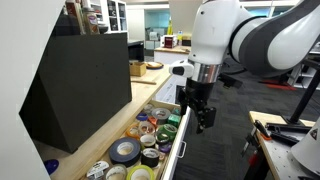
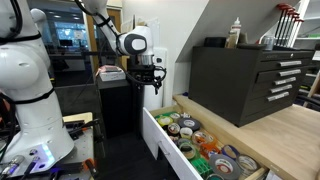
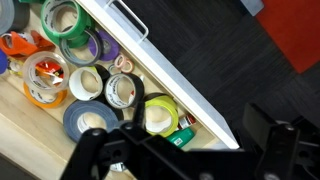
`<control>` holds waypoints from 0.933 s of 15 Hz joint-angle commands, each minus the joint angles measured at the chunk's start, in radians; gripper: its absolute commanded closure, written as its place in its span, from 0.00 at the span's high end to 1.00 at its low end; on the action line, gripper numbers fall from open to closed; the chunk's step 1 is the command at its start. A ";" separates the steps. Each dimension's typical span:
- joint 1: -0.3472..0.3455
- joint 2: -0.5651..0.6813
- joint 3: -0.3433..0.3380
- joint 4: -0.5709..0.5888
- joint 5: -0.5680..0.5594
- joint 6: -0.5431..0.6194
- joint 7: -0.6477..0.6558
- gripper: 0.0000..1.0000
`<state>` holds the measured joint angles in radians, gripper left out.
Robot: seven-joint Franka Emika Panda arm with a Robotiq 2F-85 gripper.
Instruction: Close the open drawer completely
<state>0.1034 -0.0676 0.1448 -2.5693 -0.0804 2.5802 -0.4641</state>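
Drawer (image 1: 178, 140) stands pulled out, pincer (image 1: 203, 118) spread apart just outside its white front edge.

Here's the wooden bench top (image 1: 108, 122), long and pale. The big black tool chest (image 1: 75, 90) sits squarely on it, taking up most of its depth. Beyond the chest, a brown box (image 1: 137, 68) rests on the wood. At the near end lies a small blue item (image 1: 50, 166). Under the front edge, the drawer (image 2: 158, 135) stands pulled out over the dark floor (image 2: 120, 150).
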 commanded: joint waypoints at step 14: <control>0.016 0.200 0.001 0.041 -0.236 0.176 -0.173 1.00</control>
<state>0.1194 0.0608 0.1514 -2.5583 -0.2415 2.6914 -0.5904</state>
